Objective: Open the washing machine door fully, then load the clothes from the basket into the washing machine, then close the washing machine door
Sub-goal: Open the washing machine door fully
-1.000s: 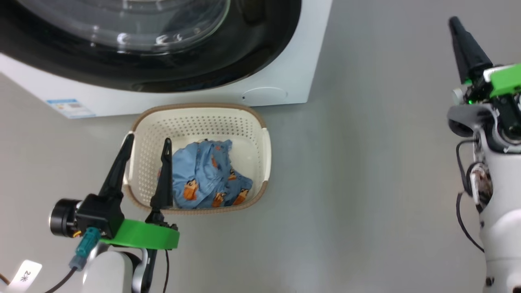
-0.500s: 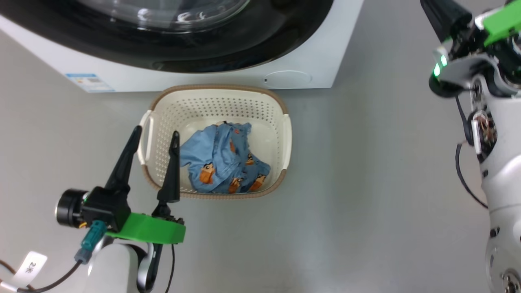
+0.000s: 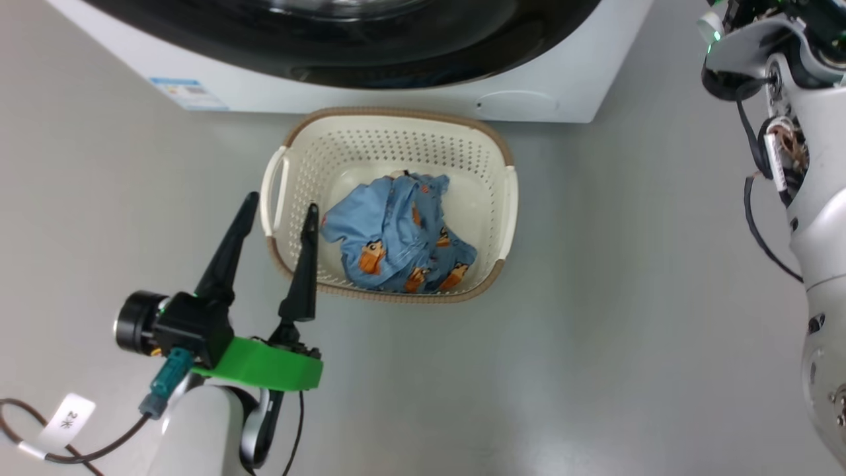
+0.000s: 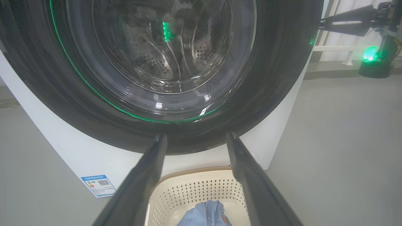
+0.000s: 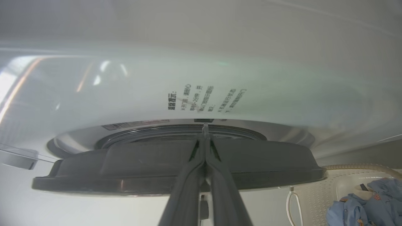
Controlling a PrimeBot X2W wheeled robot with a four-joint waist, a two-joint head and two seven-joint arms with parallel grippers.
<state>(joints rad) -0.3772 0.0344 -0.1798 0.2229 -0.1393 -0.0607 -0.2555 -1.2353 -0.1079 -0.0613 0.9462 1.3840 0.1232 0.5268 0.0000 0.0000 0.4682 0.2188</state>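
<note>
The washing machine (image 3: 568,99) stands at the top of the head view, and its glossy black washing machine door (image 4: 163,62) stands slightly ajar from the white front. Below it on the floor sits the basket (image 3: 390,132), holding the light blue clothes (image 3: 396,241). My left gripper (image 3: 281,201) hovers open over the basket's left rim with nothing in it, and its fingers (image 4: 150,169) frame the door in the left wrist view. My right gripper (image 5: 204,127) is shut and empty. Its tips rest at the door's right edge (image 5: 179,169), by the gap to the machine's front.
Bare grey floor (image 3: 628,297) spreads to the right of the basket and in front of it. A blue label (image 3: 188,92) marks the machine's lower left corner. My right forearm (image 3: 819,198) hangs along the right edge of the head view.
The head camera has shifted, sliding the whole picture. My right arm has also moved toward the door's edge, its fingers leaving the head view. The left gripper stays open.
</note>
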